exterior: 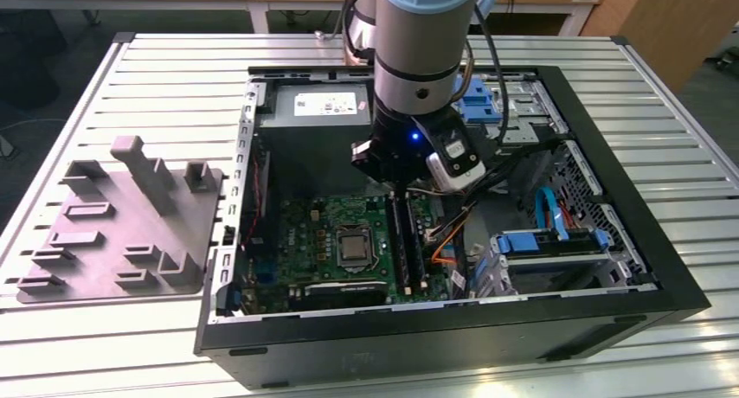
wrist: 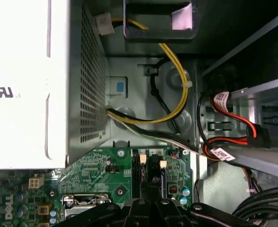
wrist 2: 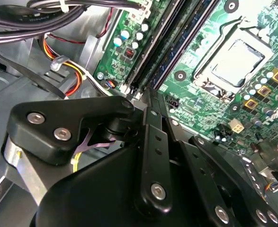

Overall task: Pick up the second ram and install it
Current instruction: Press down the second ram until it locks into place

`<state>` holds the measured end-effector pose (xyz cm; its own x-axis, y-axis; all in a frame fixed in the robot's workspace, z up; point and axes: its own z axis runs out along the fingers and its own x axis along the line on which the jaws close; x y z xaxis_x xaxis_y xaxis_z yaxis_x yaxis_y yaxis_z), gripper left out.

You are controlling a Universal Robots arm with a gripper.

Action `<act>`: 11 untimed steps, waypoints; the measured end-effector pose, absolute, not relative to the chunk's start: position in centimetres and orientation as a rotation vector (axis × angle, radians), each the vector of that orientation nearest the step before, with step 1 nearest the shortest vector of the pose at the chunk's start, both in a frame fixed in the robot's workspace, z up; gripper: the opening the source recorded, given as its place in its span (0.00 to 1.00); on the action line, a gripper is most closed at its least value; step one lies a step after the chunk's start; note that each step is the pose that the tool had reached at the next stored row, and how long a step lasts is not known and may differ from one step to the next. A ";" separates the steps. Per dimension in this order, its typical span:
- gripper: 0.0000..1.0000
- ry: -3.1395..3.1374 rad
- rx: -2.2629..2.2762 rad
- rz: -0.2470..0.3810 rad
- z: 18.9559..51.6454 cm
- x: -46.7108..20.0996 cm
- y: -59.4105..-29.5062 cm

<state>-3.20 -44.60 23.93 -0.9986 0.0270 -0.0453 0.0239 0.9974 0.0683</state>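
Gripper hangs right over the motherboard's black RAM slots, fingers pressed together just above the slot ends, holding nothing visible.

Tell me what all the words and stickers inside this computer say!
"DELL" on the motherboard can be quoted.
Power supply sticker, exterior view: too small.
Red cable tags, first wrist view: too small.
Other green board print, second wrist view: blurred.

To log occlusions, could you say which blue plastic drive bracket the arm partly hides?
The far blue plastic bracket, by the power supply; the nearer one stands clear.
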 end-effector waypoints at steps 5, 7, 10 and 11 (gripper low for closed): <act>0.10 3.091 0.040 0.106 23.5 -3.5 -44.6; 0.10 3.091 0.040 0.107 23.2 -3.5 -44.5; 0.10 3.091 0.039 0.107 23.2 -3.5 -44.5; 0.10 3.091 0.040 0.107 23.1 -3.5 -44.4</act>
<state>-3.49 -44.43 23.13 -0.9985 0.0273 -0.0475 0.0240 0.9973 0.0700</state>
